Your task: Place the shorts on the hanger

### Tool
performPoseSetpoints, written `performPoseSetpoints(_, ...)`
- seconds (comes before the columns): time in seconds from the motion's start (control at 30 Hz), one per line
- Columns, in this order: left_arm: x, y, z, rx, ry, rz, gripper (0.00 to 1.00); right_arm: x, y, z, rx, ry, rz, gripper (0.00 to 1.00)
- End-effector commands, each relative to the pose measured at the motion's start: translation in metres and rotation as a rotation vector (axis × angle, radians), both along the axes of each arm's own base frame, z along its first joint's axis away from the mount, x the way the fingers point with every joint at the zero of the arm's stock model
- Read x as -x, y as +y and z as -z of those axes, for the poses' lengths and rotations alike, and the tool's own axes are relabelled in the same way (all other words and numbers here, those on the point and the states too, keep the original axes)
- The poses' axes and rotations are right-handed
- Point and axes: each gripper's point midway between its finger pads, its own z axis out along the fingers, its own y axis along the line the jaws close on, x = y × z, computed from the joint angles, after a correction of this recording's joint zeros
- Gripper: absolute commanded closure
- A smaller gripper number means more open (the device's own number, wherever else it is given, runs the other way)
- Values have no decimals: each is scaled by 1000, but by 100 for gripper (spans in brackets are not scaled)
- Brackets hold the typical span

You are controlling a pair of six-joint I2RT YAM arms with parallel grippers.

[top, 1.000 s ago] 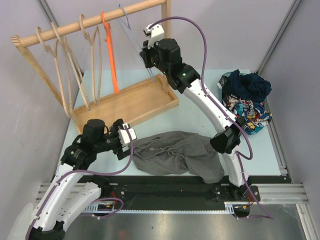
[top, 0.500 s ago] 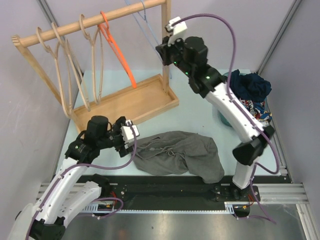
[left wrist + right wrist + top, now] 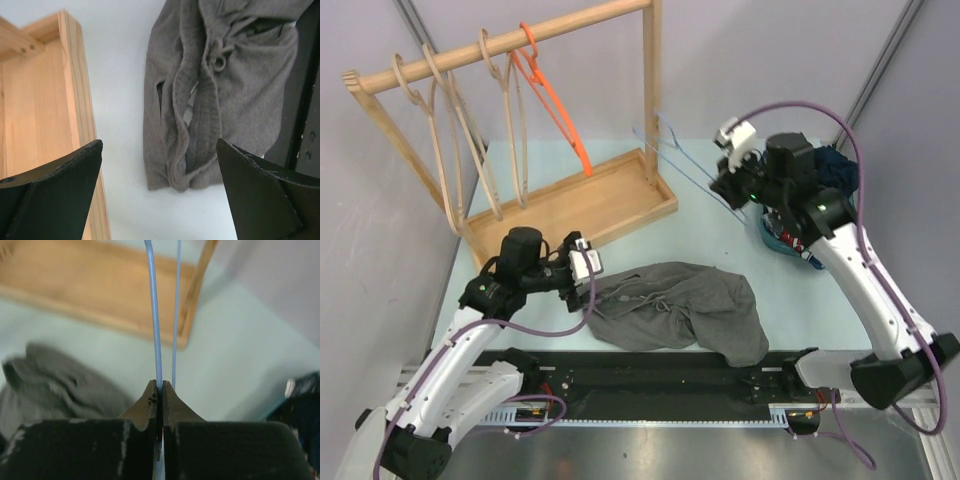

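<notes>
– Three wooden hangers (image 3: 485,45) on the wooden rack (image 3: 570,24), far left; one orange hanger (image 3: 563,118) beside them on the same rail. Next item?
– Left gripper (image 3: 159,150): fingers spread wide, nothing between them, poised above the left edge of the shorts.
– Enter the shorts.
– One pair, shorts (image 3: 680,310). Plain dark grey, soft fabric, crumpled into long folds. The drawstring shows at the waistband, with a small loop in it. They lie on the pale table (image 3: 720,250) at its near edge, the lower right corner overlapping the black rail (image 3: 650,365). They are near the rack's tray and not touching it.
– And the hanger?
– One hanger (image 3: 685,165), thin light-blue wire. In the air just right of the rack's post, tilted, well apart from the shorts. Its hook cannot be made out.
– Held by?
– Right gripper (image 3: 160,390), fingers pressed together on one strand of the wire; a second strand runs alongside in the wrist view.
– Far right?
– One heap: navy garment (image 3: 838,165) over a cartoon-print cloth (image 3: 782,240), partly hidden by the right arm.
</notes>
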Motion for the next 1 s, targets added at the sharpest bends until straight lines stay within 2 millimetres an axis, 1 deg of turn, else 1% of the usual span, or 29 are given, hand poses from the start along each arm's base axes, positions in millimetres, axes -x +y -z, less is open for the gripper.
performPoseSetpoints(0.0, 15, -24, -28, 157, -115, 152, 0, 71, -47, 46, 175, 79, -214, 100)
performPoseSetpoints(0.03, 14, -28, -36, 188, -151, 167, 0, 92, -56, 64, 217, 153, -266, 100)
performPoseSetpoints(0.07, 14, -31, -41, 205, -160, 169, 0, 109, -54, 70, 248, 147, -361, 100)
performPoseSetpoints(0.1, 12, -33, -54, 232, -208, 174, 1, 133, -58, 81, 266, 210, -406, 100)
performPoseSetpoints(0.2, 9, -40, -72, 275, -259, 181, 3, 162, -56, 87, 256, 238, -499, 100)
performPoseSetpoints(0.23, 6, -43, -80, 294, -287, 182, 4, 169, -55, 87, 250, 224, -520, 100)
performPoseSetpoints(0.3, 8, -48, -81, 296, -295, 213, 5, 179, -50, 84, 235, 202, -567, 100)
performPoseSetpoints(0.33, 6, -50, -77, 280, -293, 229, 7, 183, -49, 83, 231, 190, -581, 100)
performPoseSetpoints(0.4, 10, -53, -71, 265, -277, 265, 12, 189, -44, 81, 229, 168, -619, 100)
performPoseSetpoints(0.5, 11, -57, -60, 244, -260, 297, 16, 196, -39, 80, 239, 150, -655, 100)
performPoseSetpoints(0.57, 13, -59, -51, 233, -243, 316, 19, 199, -37, 79, 236, 149, -652, 100)
performPoseSetpoints(0.63, 19, -61, -43, 214, -229, 344, 29, 201, -32, 75, 230, 130, -665, 100)
performPoseSetpoints(0.67, 24, -63, -37, 204, -214, 360, 37, 203, -31, 74, 230, 122, -670, 100)
performPoseSetpoints(0.77, 26, -64, -25, 185, -194, 353, 51, 208, -24, 74, 251, 103, -701, 100)
performPoseSetpoints(0.8, 28, -64, -21, 177, -175, 356, 64, 208, -23, 73, 254, 95, -705, 100)
performPoseSetpoints(0.83, 30, -64, -20, 175, -169, 362, 69, 208, -21, 73, 256, 91, -712, 100)
performPoseSetpoints(0.87, 33, -65, -21, 176, -160, 369, 77, 206, -20, 73, 252, 96, -707, 100)
performPoseSetpoints(0.93, 39, -64, -18, 174, -134, 385, 80, 202, -15, 72, 246, 85, -711, 100)
performPoseSetpoints(0.97, 40, -64, -17, 172, -127, 388, 91, 200, -13, 72, 245, 83, -715, 100)
